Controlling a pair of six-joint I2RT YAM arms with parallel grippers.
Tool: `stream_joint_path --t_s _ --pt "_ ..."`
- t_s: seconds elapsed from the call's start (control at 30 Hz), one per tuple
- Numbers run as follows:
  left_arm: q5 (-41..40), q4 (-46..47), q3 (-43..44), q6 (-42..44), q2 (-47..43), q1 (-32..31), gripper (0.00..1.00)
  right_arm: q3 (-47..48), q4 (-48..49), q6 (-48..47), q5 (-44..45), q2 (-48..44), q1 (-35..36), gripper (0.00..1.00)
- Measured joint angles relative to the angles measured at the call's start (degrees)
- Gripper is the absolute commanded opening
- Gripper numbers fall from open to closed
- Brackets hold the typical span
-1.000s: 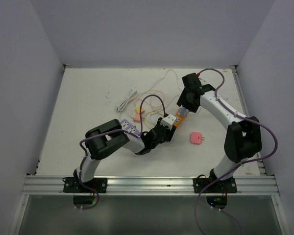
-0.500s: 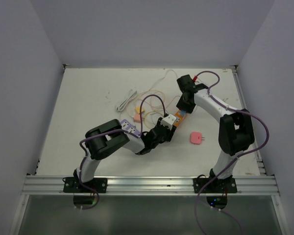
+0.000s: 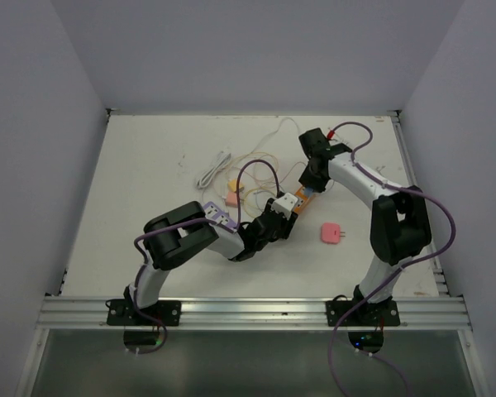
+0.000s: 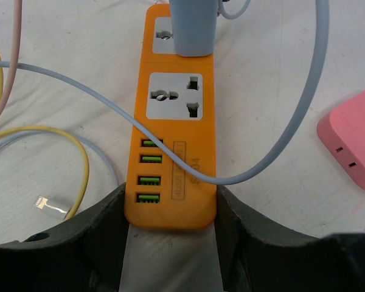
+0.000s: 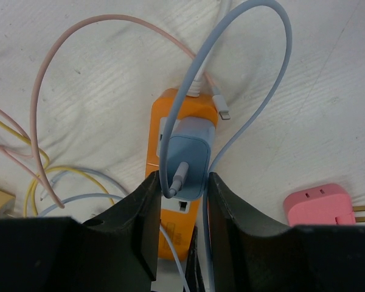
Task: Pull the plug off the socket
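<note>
The socket is an orange power strip (image 4: 173, 152) lying flat on the white table. My left gripper (image 4: 170, 207) is shut on its near end, one finger on each long side. A pale blue plug (image 5: 191, 161) with a blue cable stands in the strip's (image 5: 176, 234) far outlet. Coming from above, my right gripper (image 5: 182, 182) is shut on the plug, its dark fingers (image 5: 140, 207) pressing both flanks, with the cable caught beside the right finger. In the top view, the two grippers (image 3: 281, 213) (image 3: 312, 184) meet at the strip (image 3: 301, 200) mid-table.
A pink adapter (image 3: 331, 233) lies just right of the strip, also in the wrist views (image 4: 353, 140) (image 5: 319, 204). Loose pink, yellow and blue cables (image 5: 42, 140) loop left of the strip. A coiled white cable (image 3: 213, 169) and a small pink block (image 3: 231, 198) lie further left.
My right gripper has lowered onto the plug, and its jaws have closed from wide to tight around it. The left gripper and strip have stayed still.
</note>
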Motion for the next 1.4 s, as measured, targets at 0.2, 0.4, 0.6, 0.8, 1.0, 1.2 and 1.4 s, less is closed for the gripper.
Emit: stream_joint_path --t_s 0.2,0.4,0.6,0.8,1.0,1.2,1.4 --pt "0.0 -0.31 0.2 -0.07 0.02 0.0 0.0 -0.61 0.37 0.42 0.0 -0.9 -0.04 0.0" --pt "0.04 -0.39 0.39 -0.15 0.09 0.02 0.0 -0.63 0.28 0.42 -0.04 -2.05 -0.04 0.0" --pt "0.17 -0.57 0.52 -0.17 0.15 0.07 0.0 -1.95 1.07 0.87 -0.28 -3.56 -0.04 0.0" --pt "0.15 -0.68 0.59 -0.2 0.17 0.07 0.0 -2.01 1.22 0.92 -0.85 -5.4 -0.04 0.0" --pt "0.15 -0.68 0.59 -0.2 0.17 0.07 0.0 -2.21 1.49 0.81 -0.9 -8.46 -0.04 0.0" --pt "0.09 -0.66 0.59 -0.2 0.17 0.07 0.0 -2.38 1.14 -0.33 -0.52 -11.65 -0.04 0.0" --pt "-0.31 -0.68 0.59 -0.22 0.15 0.04 0.0 -3.34 -1.36 -2.47 2.16 -14.99 -0.07 0.0"
